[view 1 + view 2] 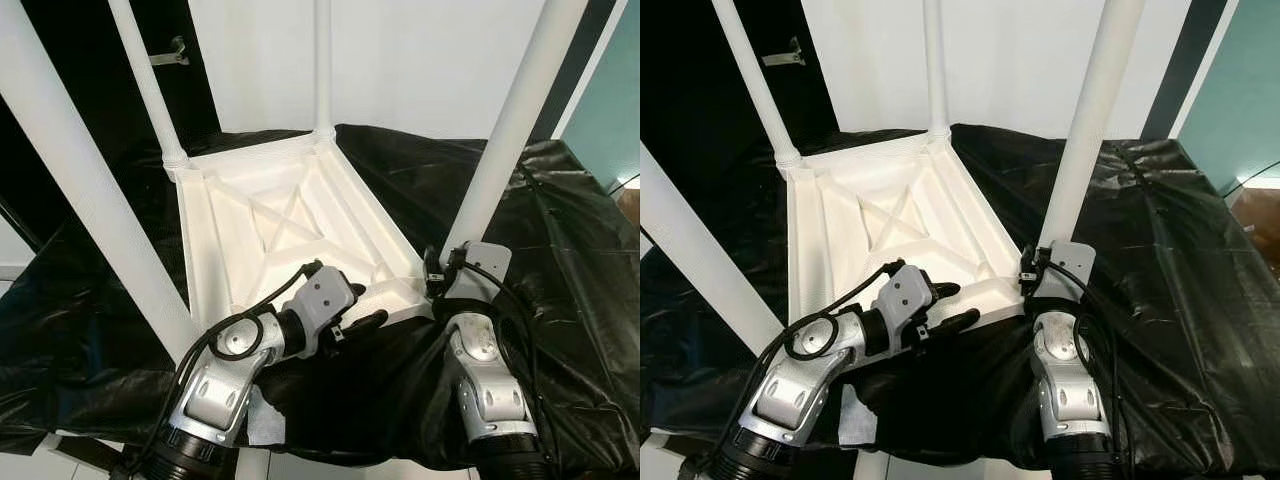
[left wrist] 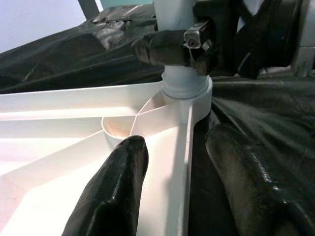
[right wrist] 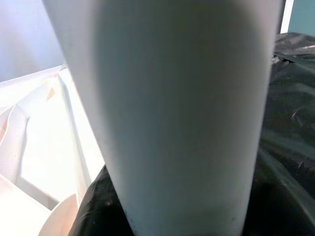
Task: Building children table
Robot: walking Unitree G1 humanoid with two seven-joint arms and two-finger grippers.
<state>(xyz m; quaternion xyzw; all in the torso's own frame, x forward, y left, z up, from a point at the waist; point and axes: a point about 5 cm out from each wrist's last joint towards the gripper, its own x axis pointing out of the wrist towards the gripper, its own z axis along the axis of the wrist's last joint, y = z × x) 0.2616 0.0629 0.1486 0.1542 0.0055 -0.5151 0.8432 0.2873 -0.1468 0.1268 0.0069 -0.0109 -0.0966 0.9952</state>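
Children table upside down, legs upward

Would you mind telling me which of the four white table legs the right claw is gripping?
The near right leg, at the tabletop corner closest to the robot's right arm; the right claw clamps it just above its socket. The other three legs stand free.

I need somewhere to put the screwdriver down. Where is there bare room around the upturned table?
The black sheet to the right of the tabletop is bare, between the near right leg and the teal wall. The near edge is crowded: the left gripper straddles the tabletop rim, and the right gripper clasps that leg at its base.
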